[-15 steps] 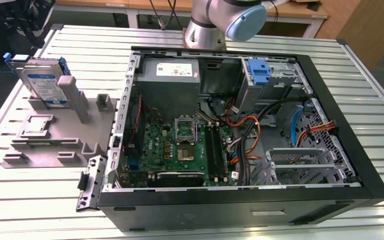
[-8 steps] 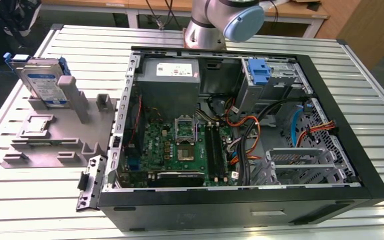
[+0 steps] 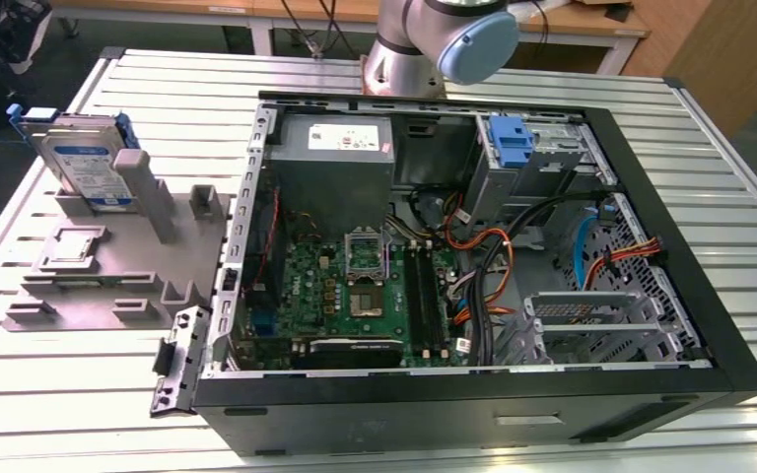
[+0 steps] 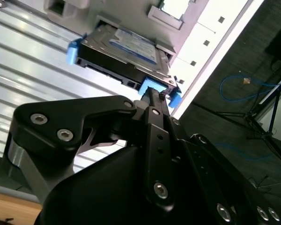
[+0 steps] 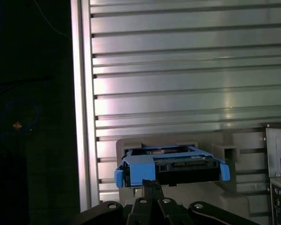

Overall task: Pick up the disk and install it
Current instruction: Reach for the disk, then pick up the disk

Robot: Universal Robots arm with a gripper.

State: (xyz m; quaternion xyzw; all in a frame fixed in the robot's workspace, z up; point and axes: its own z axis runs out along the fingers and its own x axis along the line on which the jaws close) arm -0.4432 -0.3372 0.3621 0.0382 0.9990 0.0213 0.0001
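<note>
disk [image 3: 86,163]: upright in grey holder [image 3: 103,266], not yet picked. gripper [image 5: 152,185]: closed, empty, pointed at it. best approached squarely, opened wider than its edges.

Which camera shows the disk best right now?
The second wrist view: the disk shows its label face and blue frame. The first wrist view shows it end-on; the exterior view shows it upright in the grey holder.

The exterior view looks steeply down over the whole counter [image 3: 63,394]. Both wrist views ride close behind the tool [image 5: 152,183], sharing the disk [image 5: 178,164] just ahead of it.
</note>
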